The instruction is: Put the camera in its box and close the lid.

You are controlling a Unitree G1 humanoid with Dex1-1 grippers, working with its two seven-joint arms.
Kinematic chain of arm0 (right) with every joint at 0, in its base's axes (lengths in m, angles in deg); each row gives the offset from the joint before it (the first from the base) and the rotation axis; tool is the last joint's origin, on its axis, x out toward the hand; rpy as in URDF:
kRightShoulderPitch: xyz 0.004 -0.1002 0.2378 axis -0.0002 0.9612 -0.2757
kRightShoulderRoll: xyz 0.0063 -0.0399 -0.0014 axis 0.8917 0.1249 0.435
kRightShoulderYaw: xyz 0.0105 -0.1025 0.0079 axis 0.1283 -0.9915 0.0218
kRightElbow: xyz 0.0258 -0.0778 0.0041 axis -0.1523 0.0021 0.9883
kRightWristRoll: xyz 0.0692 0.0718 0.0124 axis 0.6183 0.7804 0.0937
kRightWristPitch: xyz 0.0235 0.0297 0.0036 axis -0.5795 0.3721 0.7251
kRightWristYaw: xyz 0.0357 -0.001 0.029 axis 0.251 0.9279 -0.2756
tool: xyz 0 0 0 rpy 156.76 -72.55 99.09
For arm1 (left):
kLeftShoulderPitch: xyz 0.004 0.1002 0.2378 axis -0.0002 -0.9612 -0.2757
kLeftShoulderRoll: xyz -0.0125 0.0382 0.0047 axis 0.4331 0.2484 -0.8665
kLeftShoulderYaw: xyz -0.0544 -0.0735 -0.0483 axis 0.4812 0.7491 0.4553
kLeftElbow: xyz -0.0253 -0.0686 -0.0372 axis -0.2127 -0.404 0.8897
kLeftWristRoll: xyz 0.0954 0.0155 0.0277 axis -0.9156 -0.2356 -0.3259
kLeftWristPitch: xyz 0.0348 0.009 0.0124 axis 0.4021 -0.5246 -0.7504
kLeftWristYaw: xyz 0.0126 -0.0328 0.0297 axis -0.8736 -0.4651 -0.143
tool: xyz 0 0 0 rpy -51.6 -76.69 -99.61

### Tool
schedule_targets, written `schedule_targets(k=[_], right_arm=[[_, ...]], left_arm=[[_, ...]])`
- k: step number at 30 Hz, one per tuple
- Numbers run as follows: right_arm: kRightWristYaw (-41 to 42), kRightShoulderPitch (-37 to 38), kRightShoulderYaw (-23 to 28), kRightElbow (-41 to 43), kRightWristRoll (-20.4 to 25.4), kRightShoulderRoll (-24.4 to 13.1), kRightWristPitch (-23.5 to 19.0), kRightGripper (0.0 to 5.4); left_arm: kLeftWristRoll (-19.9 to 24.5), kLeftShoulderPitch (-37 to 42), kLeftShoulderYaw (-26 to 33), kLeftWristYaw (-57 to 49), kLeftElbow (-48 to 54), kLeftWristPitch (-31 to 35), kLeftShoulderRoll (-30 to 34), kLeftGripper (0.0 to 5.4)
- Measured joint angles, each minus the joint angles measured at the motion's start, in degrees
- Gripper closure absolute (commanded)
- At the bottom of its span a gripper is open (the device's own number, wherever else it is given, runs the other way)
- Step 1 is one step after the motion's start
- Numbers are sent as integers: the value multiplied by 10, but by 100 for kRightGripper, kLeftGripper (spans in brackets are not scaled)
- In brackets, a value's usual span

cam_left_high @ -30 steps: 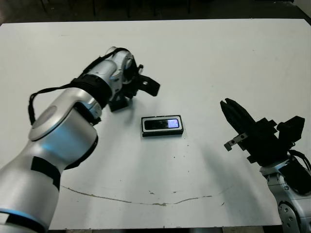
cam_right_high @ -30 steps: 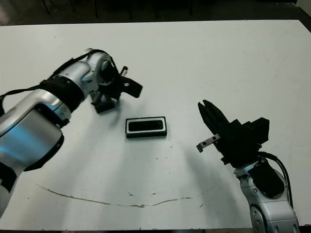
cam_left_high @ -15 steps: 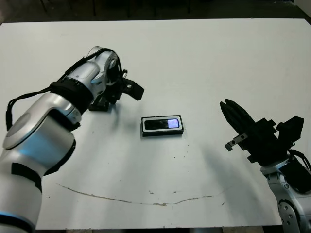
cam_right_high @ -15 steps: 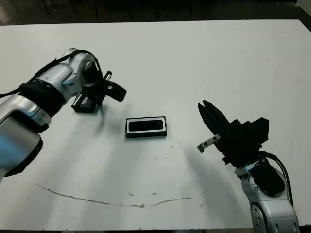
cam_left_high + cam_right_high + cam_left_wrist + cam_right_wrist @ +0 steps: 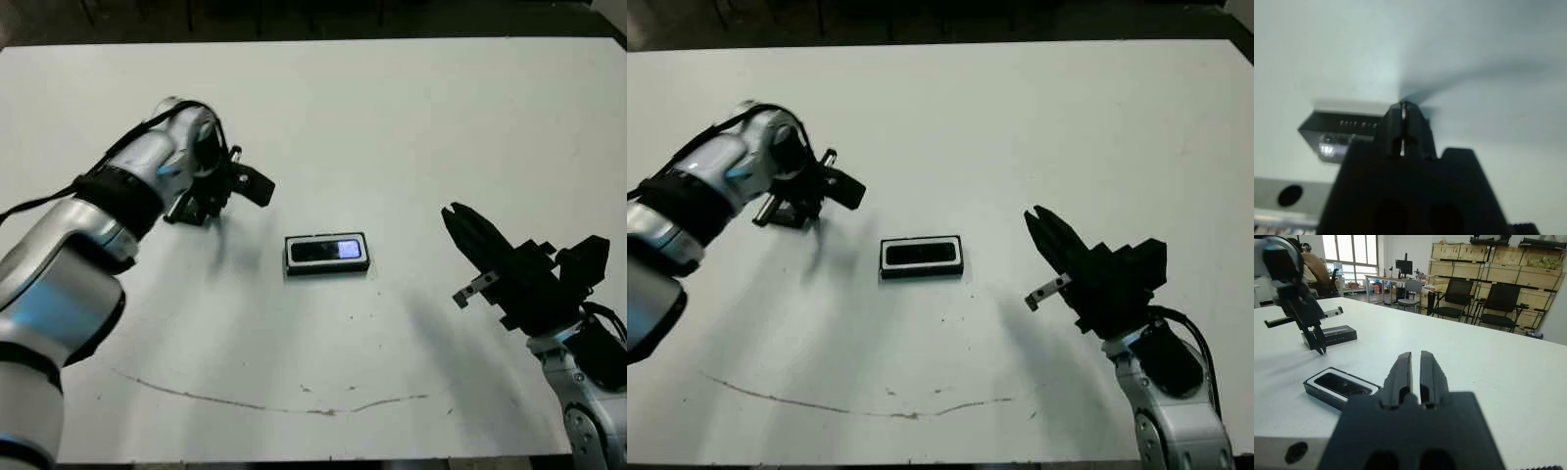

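Camera lies inside its box, screen up, out in front of both grippers and between them. The lid is not on yet. It sits on the table right by the left gripper, on the far side from the box.

The left gripper has its two fingers pressed together, holding nothing. The right gripper has its fingers closed too, with only a thin slit between them, and it is empty. It waits well away from the box.

What could go wrong: closed fingers cannot grab the lid, so they may only bump and push it away.

From above, the left arm covers most of the lid. The left wrist picture is blurry.
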Motion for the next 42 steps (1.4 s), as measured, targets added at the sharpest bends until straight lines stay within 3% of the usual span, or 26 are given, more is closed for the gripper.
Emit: schedule_targets(k=[9, 14, 18, 21, 24, 31, 37, 42], right_arm=[[4, 12, -3, -6, -5, 0, 10, 538], [4, 13, -3, -9, -5, -1, 16, 538], [11, 13, -2, -15, -2, -1, 19, 538], [15, 13, -2, -19, -1, -1, 20, 540], [21, 12, -2, -30, -1, 0, 29, 540], [21, 13, -6, -28, -2, 0, 29, 540], [21, 13, -6, -34, -3, 0, 35, 540], [17, 13, -7, -34, -9, 0, 33, 540]], left_arm=[[167, -138, 194, -70, 259, 136, 46, 540], [271, -243, 333, -177, 372, 197, 47, 540], [261, -341, 424, -358, 484, 225, 8, 540], [215, -414, 445, -493, 533, 219, -26, 530], [192, -452, 444, -553, 550, 236, -37, 495], [215, -479, 429, -577, 538, 250, -48, 366], [361, -441, 453, -531, 498, 413, -61, 254], [419, -414, 472, -536, 473, 446, -63, 164]])
